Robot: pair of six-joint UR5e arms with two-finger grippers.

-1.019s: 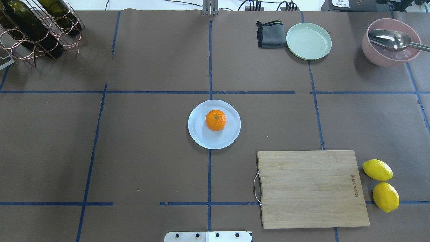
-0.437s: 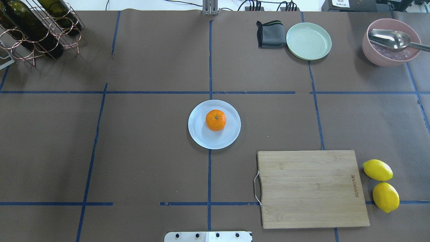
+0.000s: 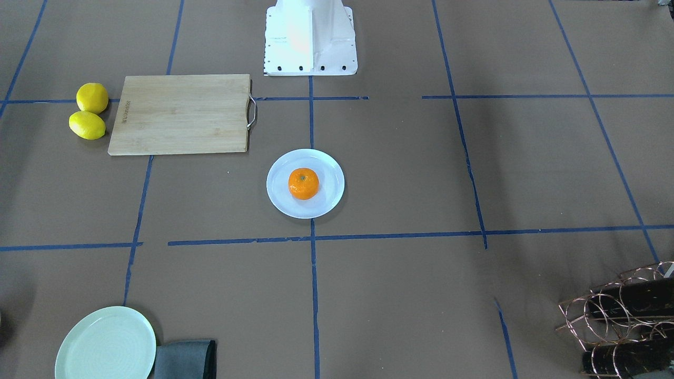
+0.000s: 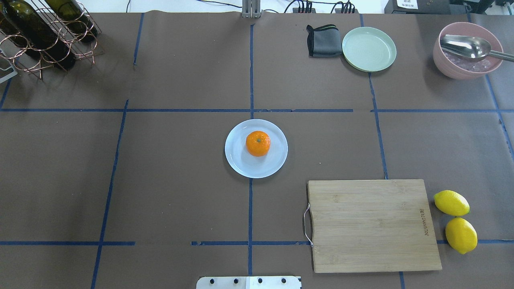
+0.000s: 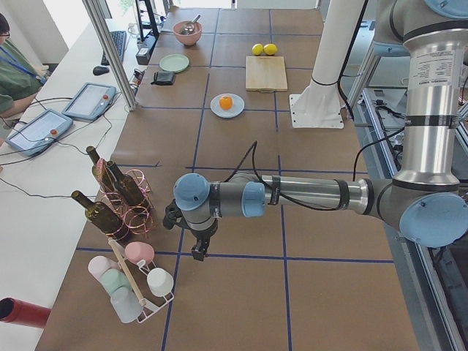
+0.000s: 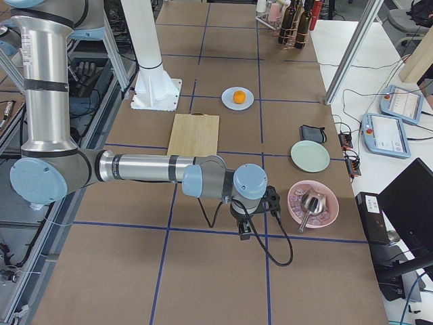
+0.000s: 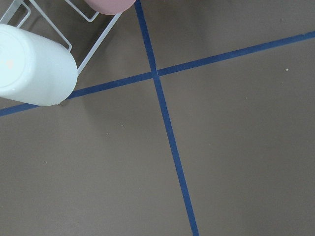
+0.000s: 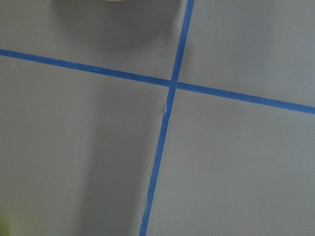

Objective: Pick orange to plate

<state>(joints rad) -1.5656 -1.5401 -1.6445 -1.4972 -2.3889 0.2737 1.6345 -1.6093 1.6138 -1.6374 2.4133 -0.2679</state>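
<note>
Brown paper (image 4: pixel 172 192) lies under the left pincer (image 5: pixel 196 252) and the right pincer (image 6: pixel 243 232), each over crossed blue tape (image 7: pixel 167 132) at opposite table ends; clenched or released, I cannot tell. Well away from both, between them, the orange (image 4: pixel 258 143) sits on the plate (image 4: pixel 237 162).

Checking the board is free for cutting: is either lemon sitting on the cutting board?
No, the two lemons lie on the table just beside the cutting board, off its short edge.
</note>
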